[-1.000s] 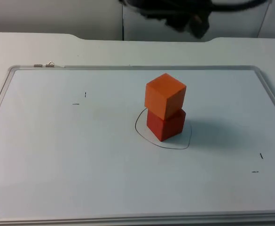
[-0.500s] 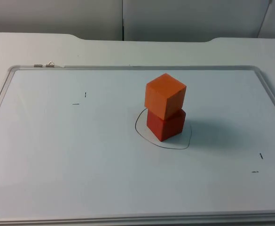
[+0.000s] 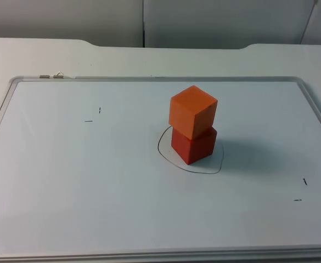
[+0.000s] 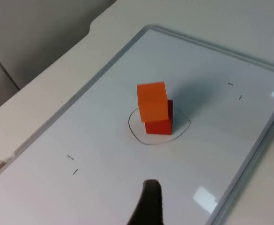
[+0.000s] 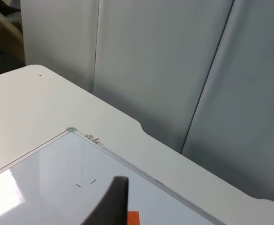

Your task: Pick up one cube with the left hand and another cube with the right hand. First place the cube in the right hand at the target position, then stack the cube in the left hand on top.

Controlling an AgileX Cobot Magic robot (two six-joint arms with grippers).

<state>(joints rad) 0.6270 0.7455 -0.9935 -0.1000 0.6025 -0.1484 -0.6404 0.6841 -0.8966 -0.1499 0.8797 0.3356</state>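
Note:
An orange cube (image 3: 193, 111) stands on a red cube (image 3: 193, 145), turned a little against it. The stack sits inside a drawn black outline (image 3: 159, 147) right of the whiteboard's middle. Nothing touches the stack. In the left wrist view, the left gripper (image 4: 148, 201) is well back from the orange cube (image 4: 151, 102) and the red cube (image 4: 159, 125). The right gripper (image 5: 109, 201) is raised and pulled back, with a corner of the orange cube (image 5: 133, 217) just beyond it. The left arm is moving, while the right arm waits away from the board.
The whiteboard's metal rim (image 3: 149, 78) frames the work area. Small pen marks (image 3: 93, 115) lie at the left, and more pen marks (image 3: 301, 190) at the right. A metal clip (image 3: 51, 75) sits on the far left rim. The grey partition wall (image 5: 174, 70) stands behind the table.
One second ago a black arm blurred across the upper edge of the top view. It has since left that view. The stack has not moved.

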